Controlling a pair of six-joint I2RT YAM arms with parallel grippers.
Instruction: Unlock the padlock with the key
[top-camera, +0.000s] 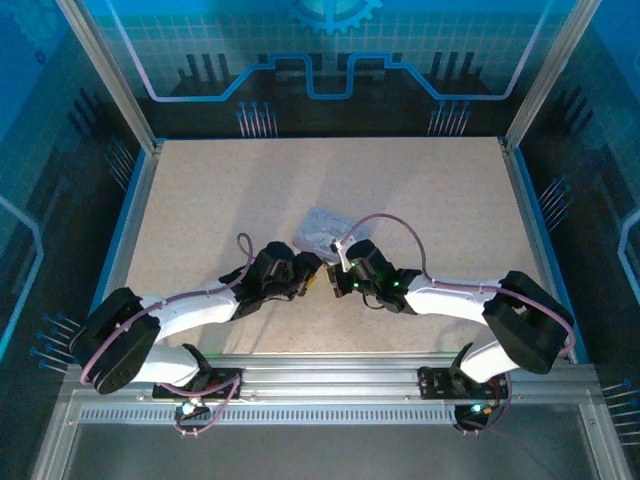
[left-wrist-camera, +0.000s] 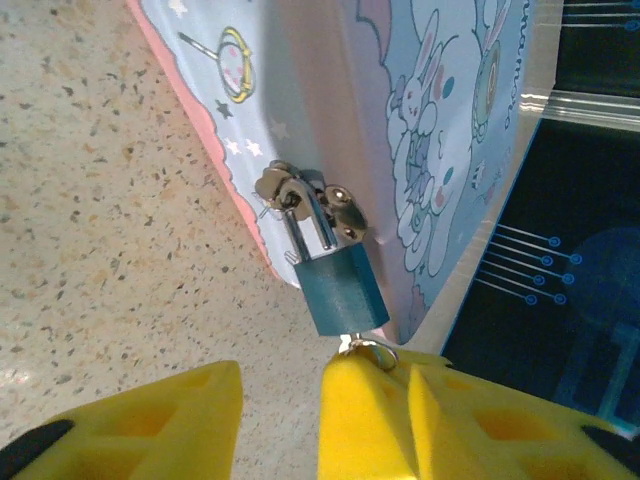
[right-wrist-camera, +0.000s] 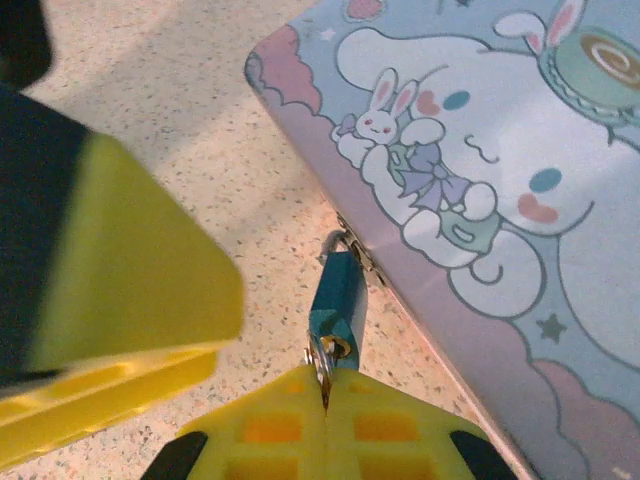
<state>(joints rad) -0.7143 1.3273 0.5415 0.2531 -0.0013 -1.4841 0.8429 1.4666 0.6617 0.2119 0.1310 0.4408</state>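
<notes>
Yellow fingers of the right gripper (right-wrist-camera: 325, 395) are pressing together at the near side, pinching the key (right-wrist-camera: 323, 356) between their tips. The key's silvery head is sitting right against the bottom end of the padlock (right-wrist-camera: 336, 288). Just beside them, the left gripper (left-wrist-camera: 280, 368) is hanging with its fingers parted to a middling gap, gripping nothing, and speckled worktop (left-wrist-camera: 100, 200) is showing between them. One of its fingers is sitting just under the key, though I cannot tell whether they are touching. The padlock, dark bluish, is hanging by its thin shiny shackle (left-wrist-camera: 310, 225) from the hasp (left-wrist-camera: 300, 195) on the tin's side, its body pointing down toward the two grippers. Beyond it the tin (right-wrist-camera: 500, 150), lavender-blue with cartoon rabbits on the lid, is lying flat near the middle of the worktop. Seen from above, the left arm (top-camera: 190, 310) and the right arm (top-camera: 450, 298) are reaching in from the near edge and meeting at the tin's near side. Farther back, the beige worktop is running on to a blue-lit back panel (top-camera: 320, 60).
</notes>
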